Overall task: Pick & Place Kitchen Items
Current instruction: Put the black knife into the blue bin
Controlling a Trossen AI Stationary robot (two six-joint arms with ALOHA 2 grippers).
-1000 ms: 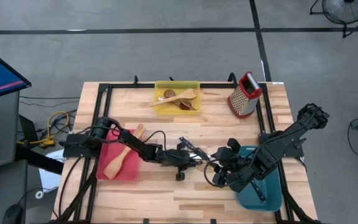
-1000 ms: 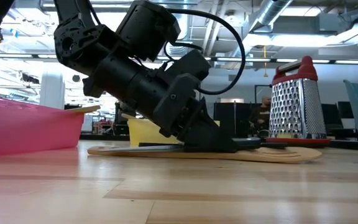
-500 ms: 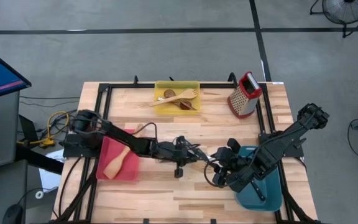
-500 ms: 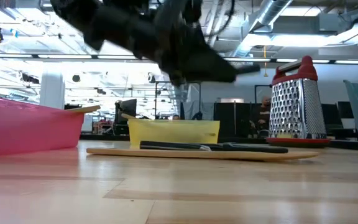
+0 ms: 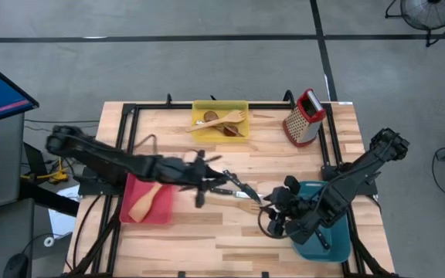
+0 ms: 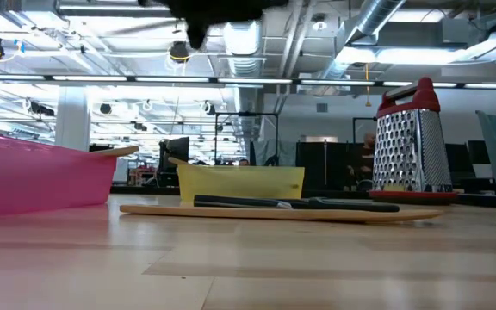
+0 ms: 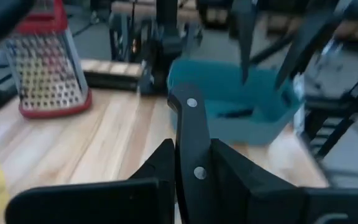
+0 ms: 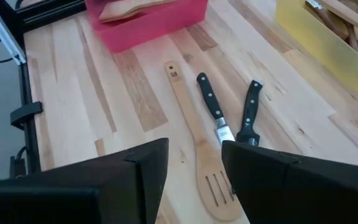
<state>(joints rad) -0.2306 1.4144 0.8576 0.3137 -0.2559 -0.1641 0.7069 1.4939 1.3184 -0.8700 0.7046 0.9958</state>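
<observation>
Knife (image 7: pixel 189 149) pinched by its black handle in the left pincer (image 5: pixel 199 174), raised above the surface (image 5: pixel 284 162). Right pincer (image 8: pixel 194 168) hangs spread over a slotted turner (image 8: pixel 197 158) and two more knives (image 8: pixel 213 106).

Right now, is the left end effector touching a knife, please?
Touching. The left wrist view shows the left end effector closed on the knife, pressing both sides of its black handle.

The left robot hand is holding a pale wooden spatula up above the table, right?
Not quite. The left gripper is holding a black-handled knife, not a wooden spatula, up above the table. The left wrist view shows the handle between its fingers.
</observation>
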